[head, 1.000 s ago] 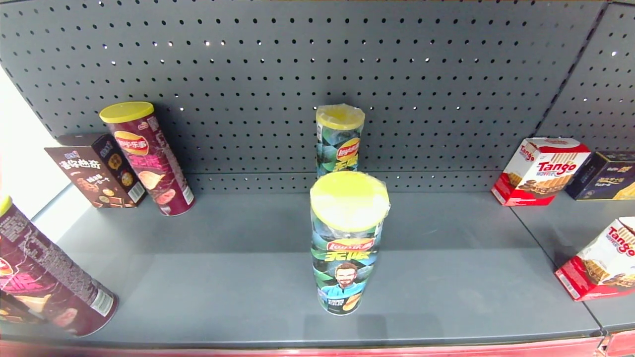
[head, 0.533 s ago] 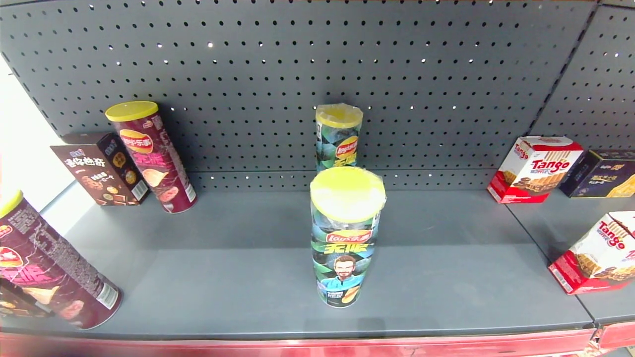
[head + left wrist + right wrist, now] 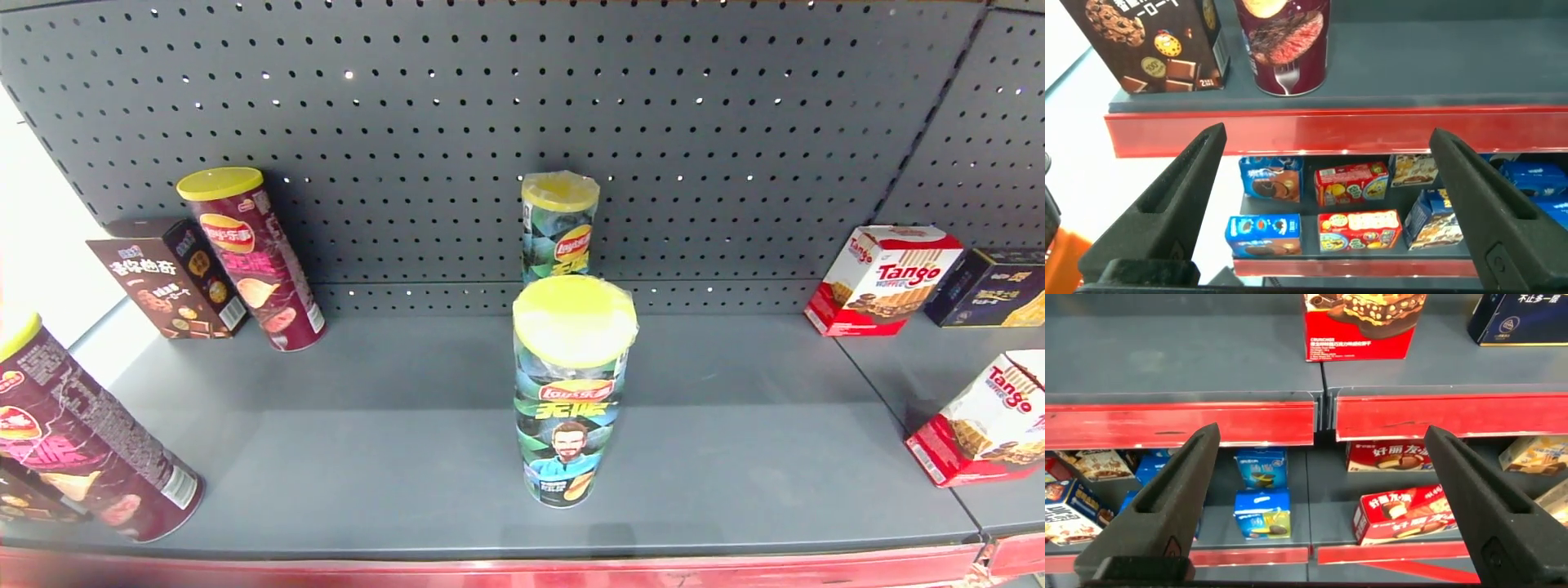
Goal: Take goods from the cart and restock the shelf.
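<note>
- The grey shelf [image 3: 735,457] has a pegboard [image 3: 408,122] as its back wall and a red edge strip [image 3: 490,572] along its front.
- The front green can [image 3: 571,392] stands upright at the shelf's middle, with a yellow lid on top.
- The rear green can [image 3: 559,229] stands at 12 o'clock from it, right against the pegboard and apart from the front one.
- At 10 o'clock, the rear maroon can [image 3: 249,257] stands just beside a brown cookie box [image 3: 163,273]; both are at the back.
- At 8 o'clock, the near maroon can [image 3: 82,441] stands close to the front edge.
- At 2 o'clock, the rear wafer box [image 3: 886,282] is just beside a dark blue box [image 3: 992,290].
- At 3 o'clock, well apart from the green cans, the near wafer box [image 3: 980,425] stands on the neighbouring board.
- The left gripper [image 3: 1327,135] is in front of the red strip with its fingers spread wide. Beyond them stand the near maroon can and a near cookie box [image 3: 1151,41], and small snack boxes [image 3: 1351,184] fill the lower shelves.
- The right gripper [image 3: 1323,431] also has its fingers spread wide. It faces the seam between two boards, with the near wafer box past the seam and red boxes [image 3: 1396,514] on the lower shelves.
</note>
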